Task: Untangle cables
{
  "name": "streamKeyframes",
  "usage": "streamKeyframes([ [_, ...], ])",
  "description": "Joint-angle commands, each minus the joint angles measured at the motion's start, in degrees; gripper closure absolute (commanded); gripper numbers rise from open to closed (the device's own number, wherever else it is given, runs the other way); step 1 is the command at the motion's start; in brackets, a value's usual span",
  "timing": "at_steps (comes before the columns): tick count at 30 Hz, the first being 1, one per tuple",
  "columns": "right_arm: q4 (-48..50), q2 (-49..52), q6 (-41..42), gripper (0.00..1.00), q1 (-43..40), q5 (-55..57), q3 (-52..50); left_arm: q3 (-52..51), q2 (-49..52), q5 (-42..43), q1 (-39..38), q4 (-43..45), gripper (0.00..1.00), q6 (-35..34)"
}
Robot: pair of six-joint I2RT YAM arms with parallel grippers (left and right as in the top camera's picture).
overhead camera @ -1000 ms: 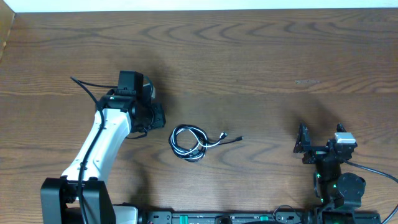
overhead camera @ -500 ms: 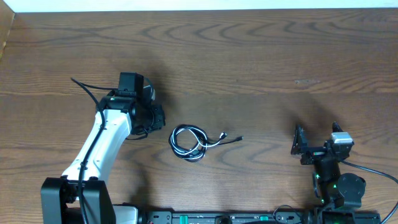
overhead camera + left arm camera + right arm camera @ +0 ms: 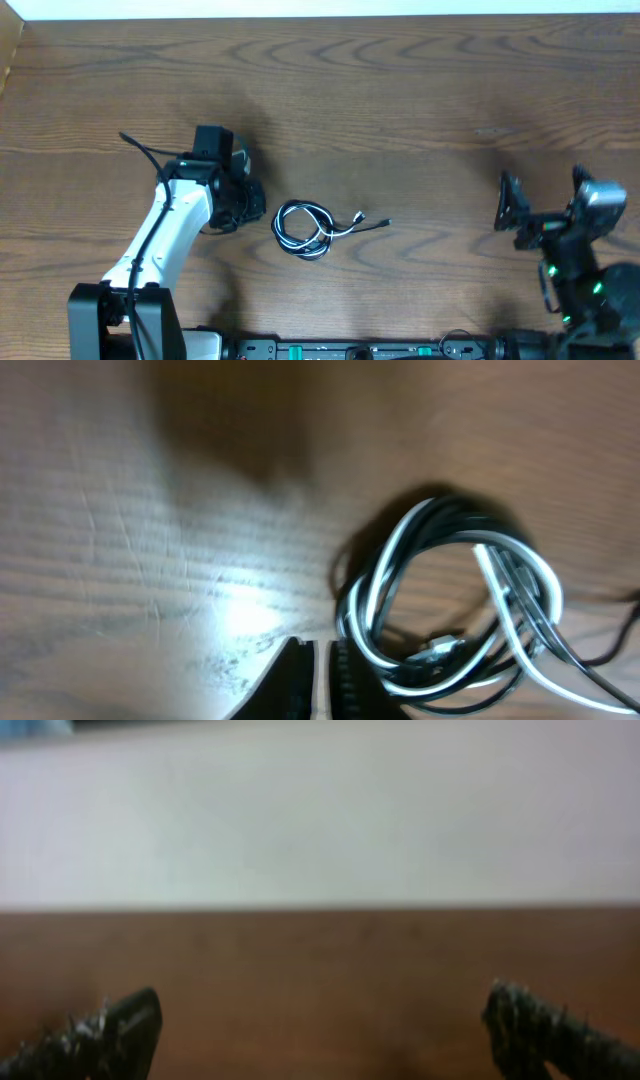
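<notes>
Showing wood-grain table (image 3: 400, 80), coiled cables (image 3: 305, 228), pale wall (image 3: 320, 810)

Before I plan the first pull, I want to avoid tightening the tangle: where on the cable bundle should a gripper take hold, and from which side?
Probably the free tails trailing from the right side of the cable bundle, approached from above. They lie flat on the table, clear of the loops, where black and white strands overlap.
</notes>
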Motion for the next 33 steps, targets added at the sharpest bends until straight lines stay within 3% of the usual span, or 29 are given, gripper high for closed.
streamKeyframes([
  [1,-5.4,9.0,0.2,0.01,-0.4,-6.5,9.1,-2.2,0.0,0.5,-0.2,0.2,0.75,-1.3],
  [8,-17.5,28.2,4.6,0.01,-0.3,-20.9,23.3,-3.1,0.0,0.5,-0.2,1.2,0.67,-4.3],
  [15,-18.8,40.3,5.5,0.01,3.2,-28.3,23.5,-4.7,1.7,0.5,-0.2,4.1,0.67,-7.4],
  [18,-16.9,45.1,12.9,0.01,4.8,-31.6,23.5,-4.7,2.6,0.7,-0.2,4.4,0.67,-7.5],
  [20,-15.1,47.3,13.0,0.15,5.8,-34.2,23.5,-4.7,2.6,0.8,-0.2,4.4,0.67,-8.0],
  [21,-14.6,48.2,13.0,0.33,6.5,-34.5,23.5,-4.7,2.6,1.3,-0.3,4.4,0.67,-8.0],
  [23,-13.9,50.1,13.0,0.59,8.5,-34.0,23.5,-4.7,2.6,1.9,-0.8,4.6,0.67,-8.0],
  [25,-13.4,52.4,13.0,0.75,11.0,-32.3,23.5,-4.8,2.6,2.0,-1.7,4.9,0.67,-8.0],
  [33,-8.3,62.8,13.4,0.65,21.5,-26.8,23.5,-4.8,2.6,1.5,-4.0,5.9,0.67,-8.0],
])
